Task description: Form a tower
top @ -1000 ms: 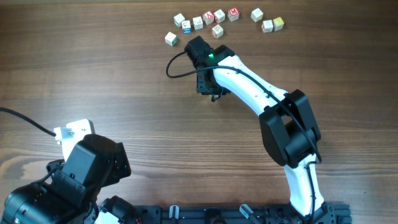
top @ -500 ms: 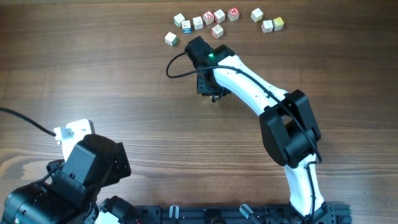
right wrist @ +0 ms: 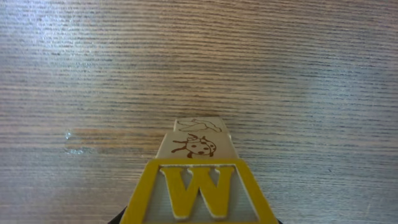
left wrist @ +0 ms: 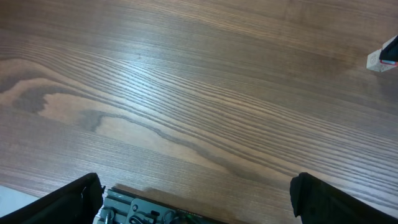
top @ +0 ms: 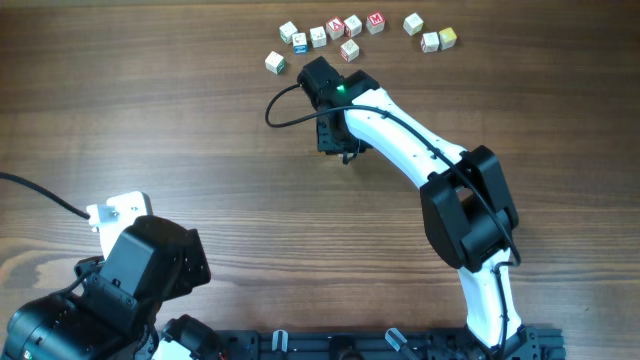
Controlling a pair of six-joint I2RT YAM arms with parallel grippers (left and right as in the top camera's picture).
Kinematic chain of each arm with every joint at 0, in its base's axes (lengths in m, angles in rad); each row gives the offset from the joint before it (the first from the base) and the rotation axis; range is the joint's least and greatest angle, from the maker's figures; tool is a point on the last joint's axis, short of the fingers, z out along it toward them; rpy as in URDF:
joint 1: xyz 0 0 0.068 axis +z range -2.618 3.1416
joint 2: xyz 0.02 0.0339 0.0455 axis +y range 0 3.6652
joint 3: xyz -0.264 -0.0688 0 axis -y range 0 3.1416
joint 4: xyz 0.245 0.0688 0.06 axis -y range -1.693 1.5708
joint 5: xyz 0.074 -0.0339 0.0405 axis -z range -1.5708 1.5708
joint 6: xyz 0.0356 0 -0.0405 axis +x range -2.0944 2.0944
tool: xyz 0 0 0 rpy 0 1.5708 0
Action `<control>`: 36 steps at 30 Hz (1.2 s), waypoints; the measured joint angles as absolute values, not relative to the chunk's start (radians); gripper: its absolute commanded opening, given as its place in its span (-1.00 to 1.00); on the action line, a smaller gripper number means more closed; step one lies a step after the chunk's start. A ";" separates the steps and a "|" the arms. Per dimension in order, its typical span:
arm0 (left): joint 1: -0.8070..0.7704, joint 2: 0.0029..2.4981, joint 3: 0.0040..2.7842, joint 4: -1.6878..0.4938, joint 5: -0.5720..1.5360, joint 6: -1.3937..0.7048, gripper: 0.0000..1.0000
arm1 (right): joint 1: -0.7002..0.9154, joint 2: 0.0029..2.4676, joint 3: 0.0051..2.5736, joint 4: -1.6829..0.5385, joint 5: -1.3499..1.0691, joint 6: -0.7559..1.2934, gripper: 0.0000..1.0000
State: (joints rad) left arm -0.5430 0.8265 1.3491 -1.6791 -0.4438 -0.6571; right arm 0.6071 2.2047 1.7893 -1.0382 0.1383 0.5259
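Almost nothing has moved since the earlier frames: only the right arm's elbow and the cable loop beside its wrist have shifted a hair, and the right gripper (top: 335,140) hangs in the same place, a little nearer than the row of loose blocks (top: 350,30) at the far edge of the surface (top: 150,120). Such stillness suggests a careful pause at the stack, either settling a block or about to let go. The tower (right wrist: 196,180) sits directly under that gripper, so the overhead view hides it. The right wrist camera looks down on a yellow-framed W block on top, a ladybird face below it and a third block under that, all roughly in line. Only the edges of its fingers show in that view, but this gripper is most likely pinching the top block. The left gripper (left wrist: 196,186) is spread wide over bare wood at the near left, holding nothing.
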 measured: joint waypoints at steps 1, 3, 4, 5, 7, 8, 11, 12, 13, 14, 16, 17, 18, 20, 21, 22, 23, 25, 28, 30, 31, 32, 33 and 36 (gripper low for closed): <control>-0.543 0.826 1.349 -1.679 -0.444 -0.657 1.00 | 0.607 2.205 1.789 -1.042 0.138 0.520 -0.66; -0.543 0.826 1.349 -1.679 -0.444 -0.657 1.00 | 0.607 2.204 1.789 -1.051 0.138 0.505 -0.66; -0.543 0.826 1.349 -1.679 -0.444 -0.657 1.00 | 0.607 2.204 1.789 -1.055 0.138 0.498 -0.65; -0.543 0.826 1.349 -1.679 -0.444 -0.657 1.00 | 0.607 2.204 1.789 -1.055 0.138 0.492 -0.66; -0.543 0.826 1.349 -1.679 -0.444 -0.657 1.00 | 0.607 2.204 1.789 -1.054 0.138 0.488 -0.66; -0.543 0.826 1.349 -1.679 -0.443 -0.657 1.00 | 0.607 2.204 1.789 -1.053 0.138 0.487 -0.65; -0.543 0.826 1.349 -1.679 -0.444 -0.657 1.00 | 0.605 2.204 1.789 -1.045 0.138 0.484 -0.62; -0.543 0.826 1.349 -1.679 -0.444 -0.657 1.00 | 0.604 2.204 1.789 -1.045 0.138 0.484 -0.62; -0.543 0.826 1.349 -1.679 -0.444 -0.657 1.00 | 0.601 2.204 1.789 -1.042 0.138 0.484 -0.62; -0.543 0.826 1.349 -1.679 -0.444 -0.657 1.00 | 0.598 2.204 1.789 -1.042 0.136 0.484 -0.62; -0.543 0.826 1.349 -1.679 -0.444 -0.657 1.00 | 0.588 2.204 1.789 -1.040 0.131 0.484 -0.62; -0.543 0.826 1.349 -1.679 -0.444 -0.657 1.00 | 0.583 2.204 1.789 -1.039 0.127 0.484 -0.62; -0.543 0.826 1.349 -1.679 -0.444 -0.657 1.00 | 0.579 2.204 1.789 -1.038 0.123 0.484 -0.62; -0.543 0.826 1.349 -1.679 -0.444 -0.657 1.00 | 0.572 2.204 1.789 -1.038 0.112 0.484 -0.62; -0.543 0.826 1.349 -1.679 -0.444 -0.657 1.00 | 0.571 2.204 1.789 -1.038 0.105 0.484 -0.62; -0.543 0.826 1.349 -1.679 -0.444 -0.657 1.00 | 0.571 2.204 1.789 -1.039 0.097 0.484 -0.62; -0.543 0.826 1.349 -1.679 -0.444 -0.657 1.00 | 0.571 2.204 1.789 -1.039 0.089 0.484 -0.62; -0.543 0.826 1.349 -1.679 -0.444 -0.657 1.00 | 0.571 2.204 1.789 -1.042 0.080 0.484 -0.62; -0.543 0.826 1.349 -1.679 -0.444 -0.657 1.00 | 0.571 2.204 1.789 -1.065 0.072 0.481 -0.62; -0.543 0.826 1.349 -1.679 -0.444 -0.657 1.00 | 0.571 2.204 1.789 -1.077 0.070 0.480 -0.62; -0.543 0.826 1.349 -1.679 -0.444 -0.657 1.00 | 0.571 2.204 1.789 -1.080 0.069 0.480 -0.62; -0.543 0.826 1.349 -1.679 -0.444 -0.657 1.00 | 0.571 2.204 1.789 -1.081 0.068 0.480 -0.62; -0.543 0.826 1.349 -1.679 -0.444 -0.657 1.00 | 0.571 2.204 1.789 -1.081 0.068 0.480 -0.62; -0.543 0.826 1.349 -1.679 -0.444 -0.657 1.00 | 0.571 2.204 1.789 -1.076 0.067 0.480 -0.61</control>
